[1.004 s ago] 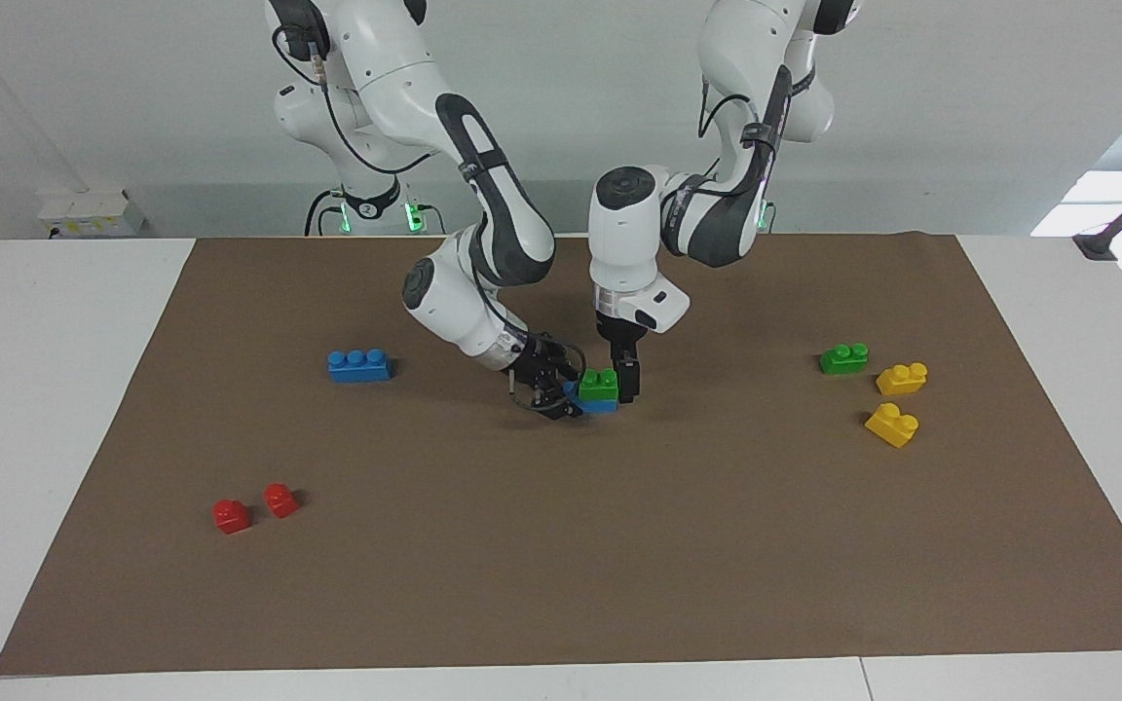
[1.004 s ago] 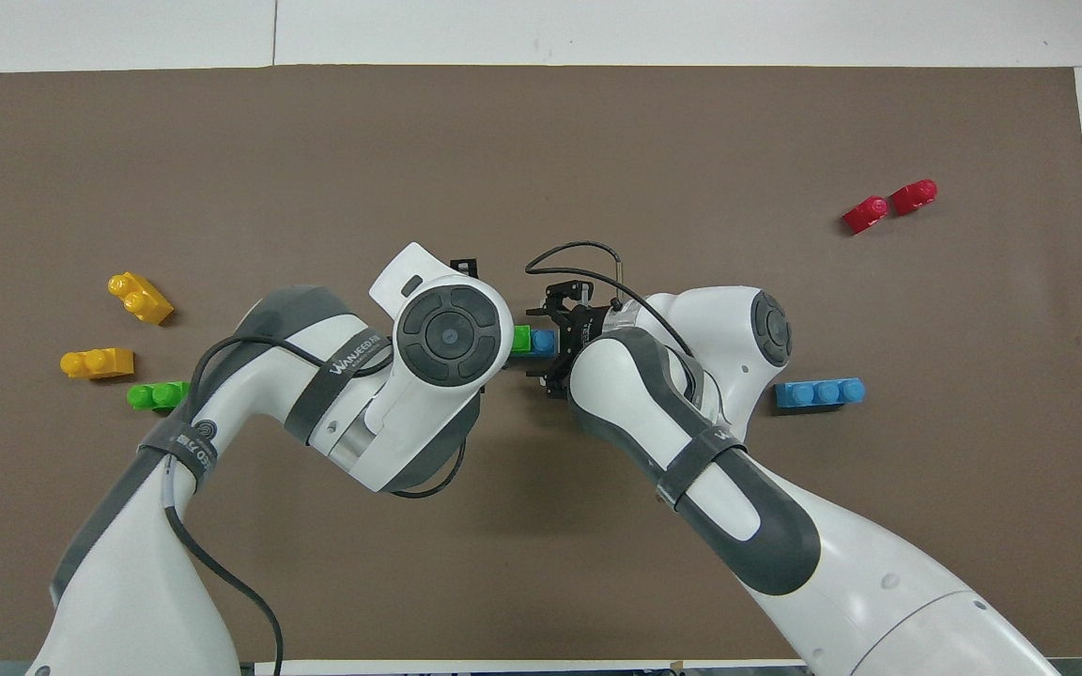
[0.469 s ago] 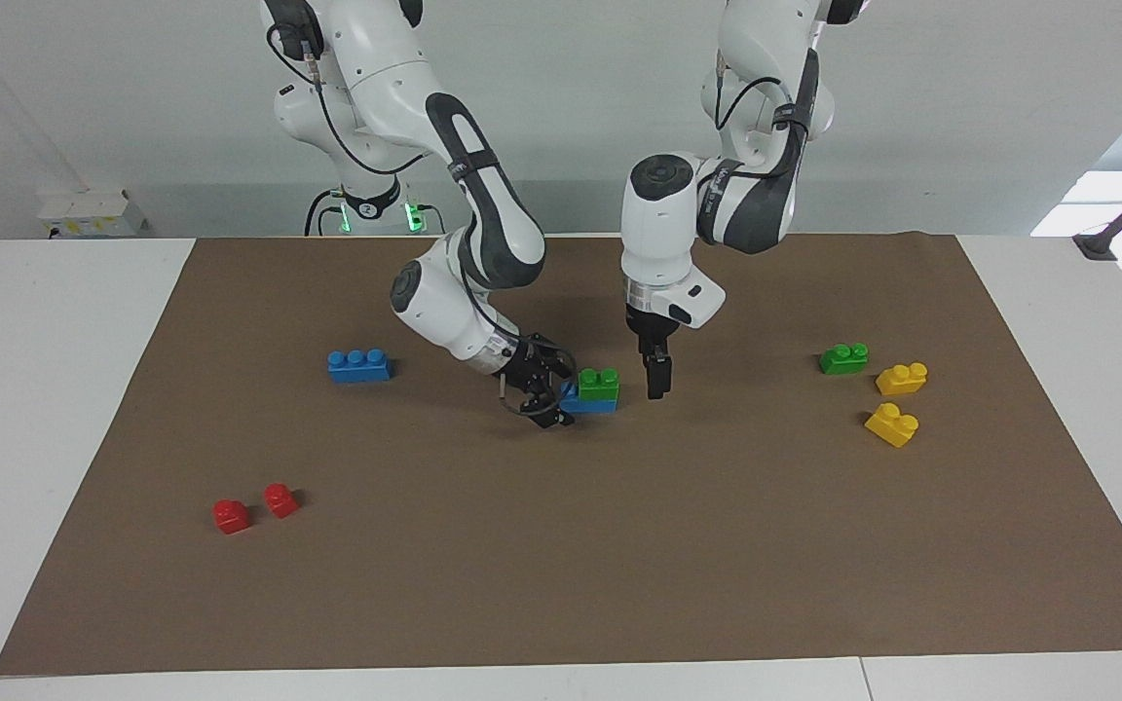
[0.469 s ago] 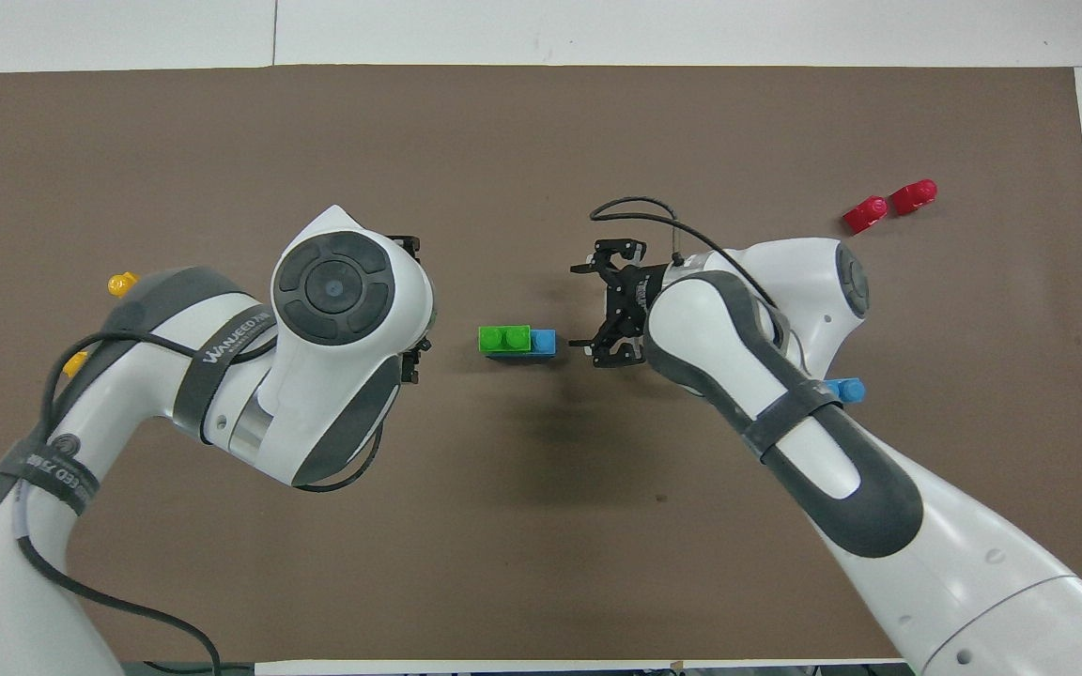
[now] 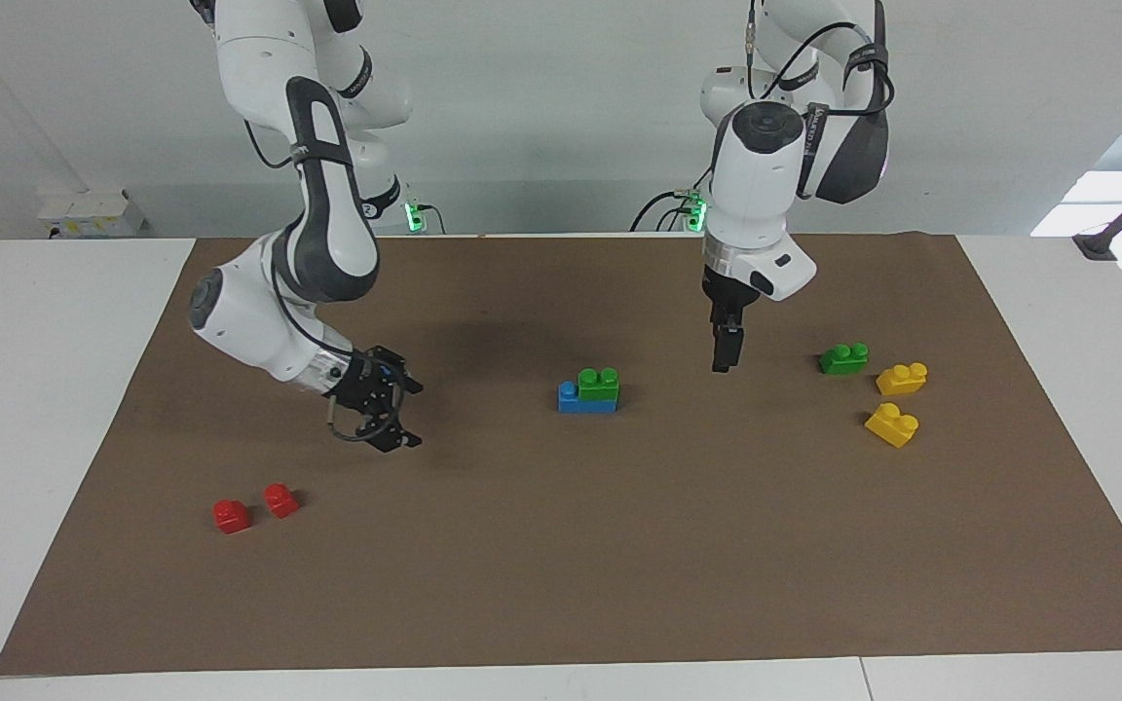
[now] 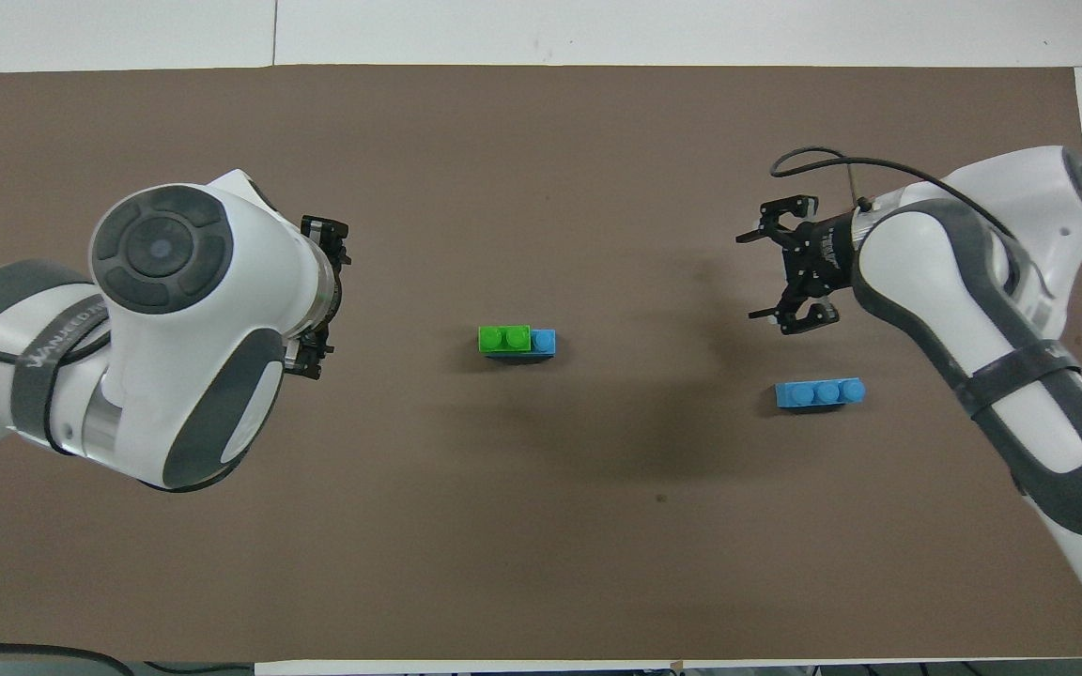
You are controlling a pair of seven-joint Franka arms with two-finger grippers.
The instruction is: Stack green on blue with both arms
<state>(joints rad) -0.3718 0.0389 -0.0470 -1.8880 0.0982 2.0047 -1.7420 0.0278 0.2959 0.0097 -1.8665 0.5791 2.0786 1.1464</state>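
**Green seated on blue, both grippers clear: remaining risks**

Facing view. At frame centre the green (image 5: 599, 384) sits on the blue (image 5: 587, 399), covering two of its studs and leaving one stud bare at the frame-left end. The left gripper (image 5: 725, 349) hangs to the right of the stack, empty; its fingers look edge-on here, so their gap cannot be told from this view. The right gripper (image 5: 388, 414) is at centre left, well above the mat (image 5: 561, 584), fingers spread, holding nothing. A spare green (image 5: 844, 358) and two yellow bricks (image 5: 901, 378) lie at the right; two red bricks (image 5: 254, 506) at the lower left. Judged risk: if the right gripper sinks low, a sweep toward the base could clip the second blue, hidden here by its arm.

Overhead view. The stack (image 6: 517, 340) stands at centre, apart from both arms. The left gripper (image 6: 323, 286) shows spread fingers beside its wrist; the right gripper (image 6: 793, 272) is open just above the second blue (image 6: 820, 392). Judged risk: if the green is only resting, not pressed home, a knock to the table could unseat it.
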